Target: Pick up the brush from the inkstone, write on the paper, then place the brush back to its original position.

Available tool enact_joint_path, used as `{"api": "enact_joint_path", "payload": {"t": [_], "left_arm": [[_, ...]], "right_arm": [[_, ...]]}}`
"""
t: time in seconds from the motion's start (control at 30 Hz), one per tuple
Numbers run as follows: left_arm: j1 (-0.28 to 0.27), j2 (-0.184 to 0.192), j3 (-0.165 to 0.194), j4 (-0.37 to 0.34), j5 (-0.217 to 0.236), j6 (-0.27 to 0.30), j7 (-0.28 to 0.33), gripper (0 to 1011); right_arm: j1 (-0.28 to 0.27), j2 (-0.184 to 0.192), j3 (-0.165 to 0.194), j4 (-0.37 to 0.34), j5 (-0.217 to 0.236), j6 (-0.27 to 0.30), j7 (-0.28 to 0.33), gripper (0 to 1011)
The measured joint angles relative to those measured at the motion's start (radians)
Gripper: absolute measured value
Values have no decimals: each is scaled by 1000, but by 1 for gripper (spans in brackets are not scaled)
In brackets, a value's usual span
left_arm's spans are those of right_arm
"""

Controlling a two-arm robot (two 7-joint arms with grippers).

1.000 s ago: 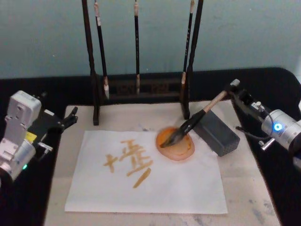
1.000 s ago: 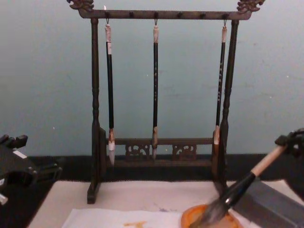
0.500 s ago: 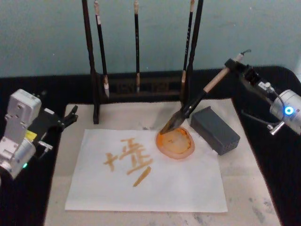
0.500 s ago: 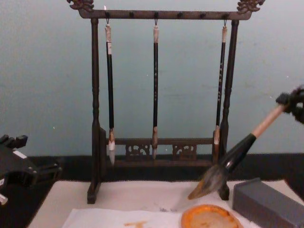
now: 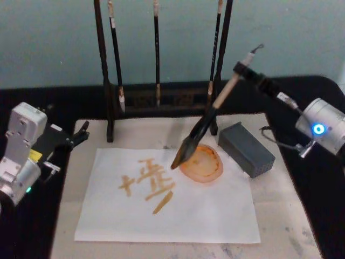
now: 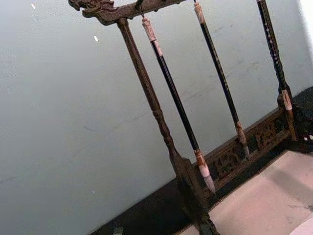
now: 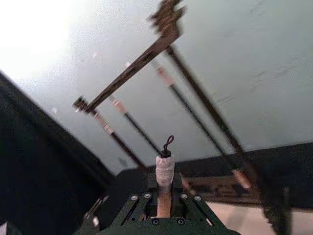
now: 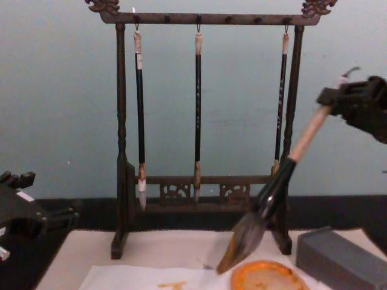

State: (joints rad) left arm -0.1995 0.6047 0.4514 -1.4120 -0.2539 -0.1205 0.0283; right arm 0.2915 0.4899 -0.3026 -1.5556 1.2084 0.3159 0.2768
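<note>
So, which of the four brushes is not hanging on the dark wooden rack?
The thick brush with pale beige handle and bushy dark bristles: the right gripper holds it tilted, while the three slim black brushes hang upright.

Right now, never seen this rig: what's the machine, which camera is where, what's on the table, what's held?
A two-armed robot with grippers. One picture comes from its head looking down, one from its chest looking across, and one from each wrist. On a beige mat lie a white paper with orange strokes, an orange dish at its far edge, a grey block, and a rack hanging three slim brushes. The right gripper is shut on the top end of a thick brush, tilted, bristles down beside the dish's left rim. The left gripper is parked left of the mat.
</note>
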Motion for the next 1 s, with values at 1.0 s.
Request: {"api": "enact_joint_path", "payload": {"t": [1.0], "left_arm": [[0, 0, 0, 0, 0, 0, 0, 1010]], "right_arm": [[-40, 56, -189, -160, -449, -272, -31, 172]]}}
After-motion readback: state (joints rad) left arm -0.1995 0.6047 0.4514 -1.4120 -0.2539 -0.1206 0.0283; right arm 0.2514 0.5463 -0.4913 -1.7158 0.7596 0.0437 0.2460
